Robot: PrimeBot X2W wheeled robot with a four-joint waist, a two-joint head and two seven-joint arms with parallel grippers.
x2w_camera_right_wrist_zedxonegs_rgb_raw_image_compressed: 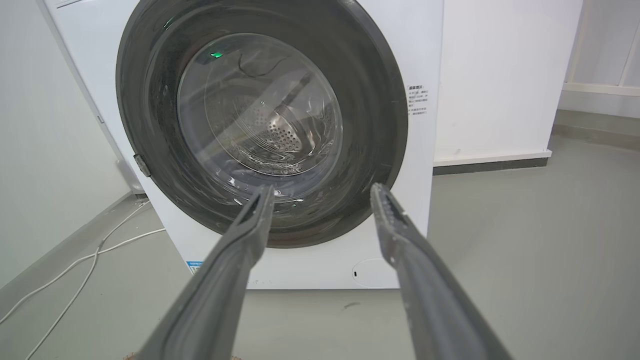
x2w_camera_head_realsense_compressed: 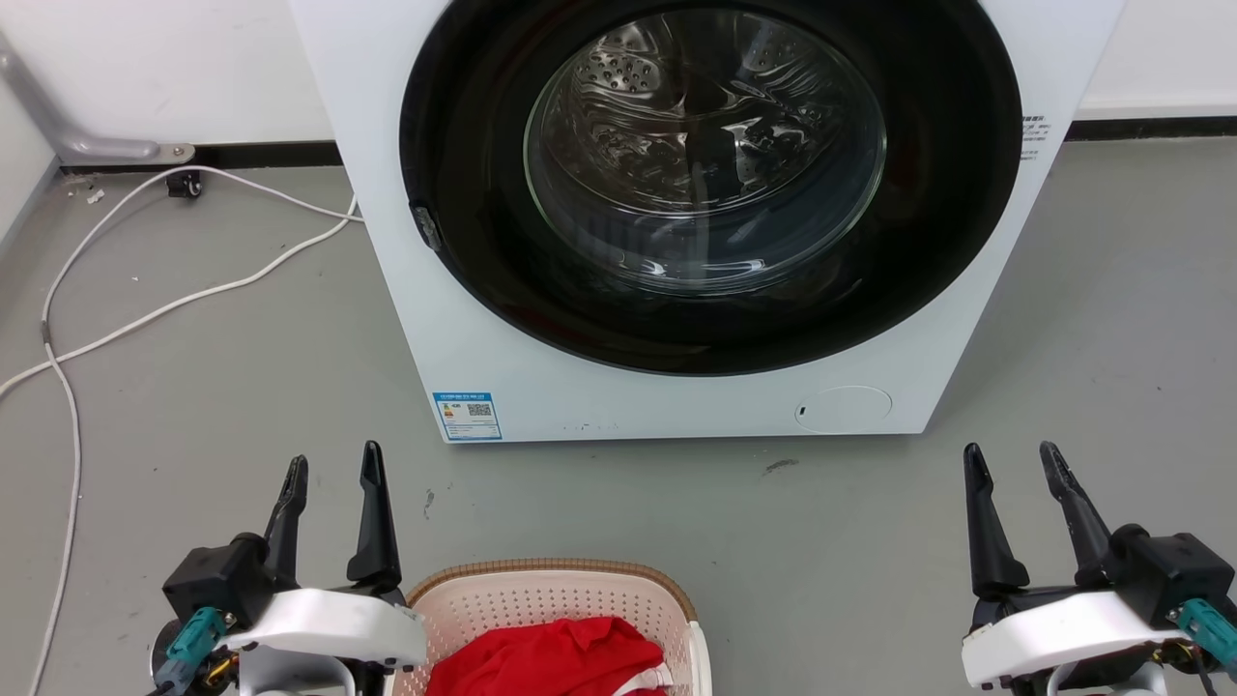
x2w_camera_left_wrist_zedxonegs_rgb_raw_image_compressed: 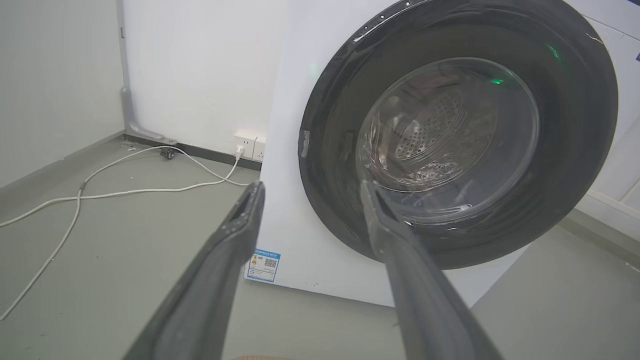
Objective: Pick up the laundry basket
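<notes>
The cream laundry basket (x2w_camera_head_realsense_compressed: 541,599) with perforated walls and a brown woven-look rim sits on the floor at the bottom middle of the head view, cut off by the frame edge. A red garment (x2w_camera_head_realsense_compressed: 551,657) lies inside it. My left gripper (x2w_camera_head_realsense_compressed: 333,464) stands open just left of the basket's rim, fingers pointing up at the washing machine, holding nothing. My right gripper (x2w_camera_head_realsense_compressed: 1015,456) is open too, well to the right of the basket. In the wrist views the left gripper (x2w_camera_left_wrist_zedxonegs_rgb_raw_image_compressed: 310,187) and the right gripper (x2w_camera_right_wrist_zedxonegs_rgb_raw_image_compressed: 322,189) have spread fingers with nothing between them.
A white front-loading washing machine (x2w_camera_head_realsense_compressed: 503,367) with a closed dark round door (x2w_camera_head_realsense_compressed: 705,184) stands straight ahead. White cables (x2w_camera_head_realsense_compressed: 145,309) trail over the grey floor at left, running to a wall socket (x2w_camera_left_wrist_zedxonegs_rgb_raw_image_compressed: 250,145). Bare grey floor lies between machine and basket.
</notes>
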